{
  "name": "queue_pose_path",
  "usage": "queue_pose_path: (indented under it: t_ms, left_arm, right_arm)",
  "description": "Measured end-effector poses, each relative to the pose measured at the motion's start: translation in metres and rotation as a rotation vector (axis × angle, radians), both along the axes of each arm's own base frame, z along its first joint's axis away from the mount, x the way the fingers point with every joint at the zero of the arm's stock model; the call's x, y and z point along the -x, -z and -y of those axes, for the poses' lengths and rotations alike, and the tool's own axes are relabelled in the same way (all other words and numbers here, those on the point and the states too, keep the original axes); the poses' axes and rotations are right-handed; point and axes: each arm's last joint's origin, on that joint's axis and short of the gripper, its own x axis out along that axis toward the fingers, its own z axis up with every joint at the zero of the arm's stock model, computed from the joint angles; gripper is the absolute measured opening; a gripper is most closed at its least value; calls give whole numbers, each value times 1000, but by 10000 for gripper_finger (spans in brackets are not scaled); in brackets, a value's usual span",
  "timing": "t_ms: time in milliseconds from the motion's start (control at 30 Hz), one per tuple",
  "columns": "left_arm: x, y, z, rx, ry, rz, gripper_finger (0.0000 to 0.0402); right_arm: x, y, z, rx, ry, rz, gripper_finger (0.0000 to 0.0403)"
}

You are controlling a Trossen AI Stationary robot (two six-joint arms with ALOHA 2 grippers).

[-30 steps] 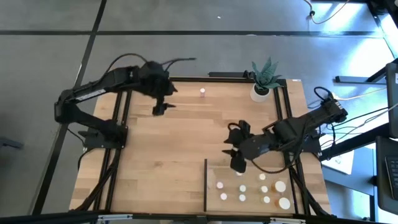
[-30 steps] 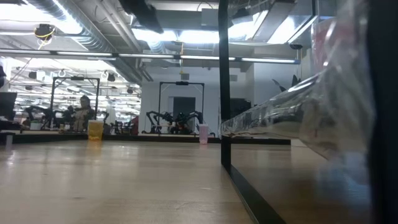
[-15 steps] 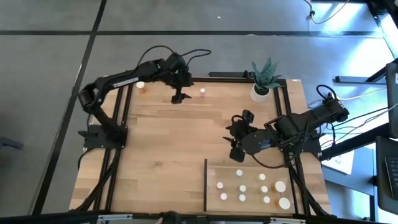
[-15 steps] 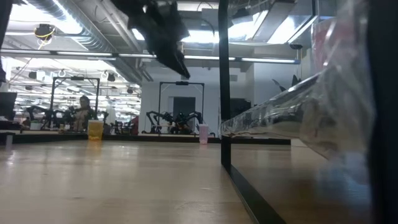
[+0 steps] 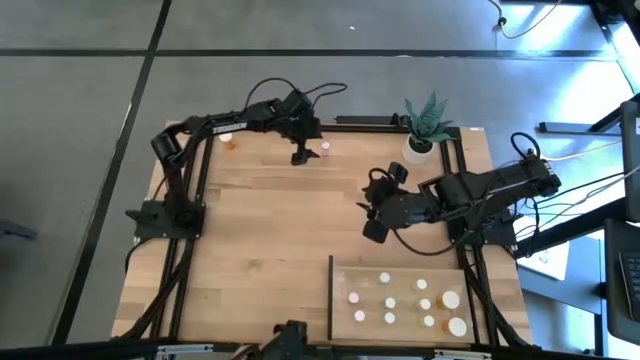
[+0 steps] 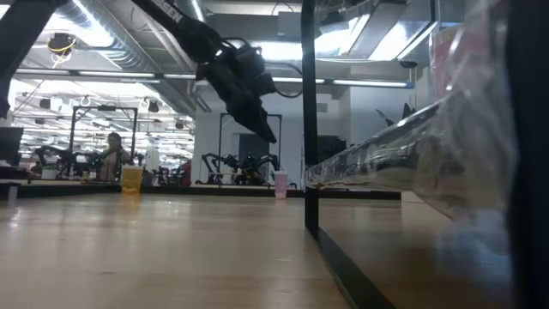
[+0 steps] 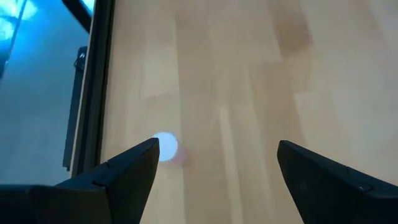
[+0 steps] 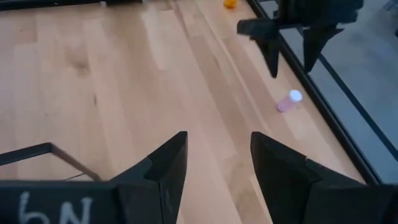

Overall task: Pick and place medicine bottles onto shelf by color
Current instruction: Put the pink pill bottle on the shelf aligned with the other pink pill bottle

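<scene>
A pink medicine bottle (image 5: 325, 149) with a white cap stands on its base near the table's far edge. My left gripper (image 5: 300, 156) hovers open just left of it and above it. In the left wrist view the bottle (image 7: 165, 147) shows between the fingers, close to the left fingertip. An orange bottle (image 5: 228, 141) stands at the far left. The shelf (image 5: 345, 275) lies at the near right and carries several bottles (image 5: 390, 302). My right gripper (image 5: 372, 228) hangs open and empty over the table beyond the shelf's far edge.
A potted plant in a white pot (image 5: 420, 146) stands at the far right corner. The shelf's dark upright edge (image 5: 331, 295) runs along its left side. Bare plank tabletop (image 5: 250, 250) spreads over the middle and left. Black frame rails border the table.
My left gripper has swung toward the table's far edge and rightward, and has come down close to the pink bottle, staying open. My right gripper has drawn back from over the shelf toward the table's middle and turned somewhat. No bottle has moved.
</scene>
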Motion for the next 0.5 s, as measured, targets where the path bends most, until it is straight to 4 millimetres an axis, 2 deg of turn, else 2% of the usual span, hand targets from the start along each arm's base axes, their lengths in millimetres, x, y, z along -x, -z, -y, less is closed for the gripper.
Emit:
queue_pose_path:
  t_ms: [167,500]
  left_arm:
    - [-6,11,0,-30,-47,-48,321]
    - [-11,9,0,-103,-125,-54,321]
  right_arm:
    - [0,2,9,13,25,-31,178]
    - [0,4,28,59,116,-73,178]
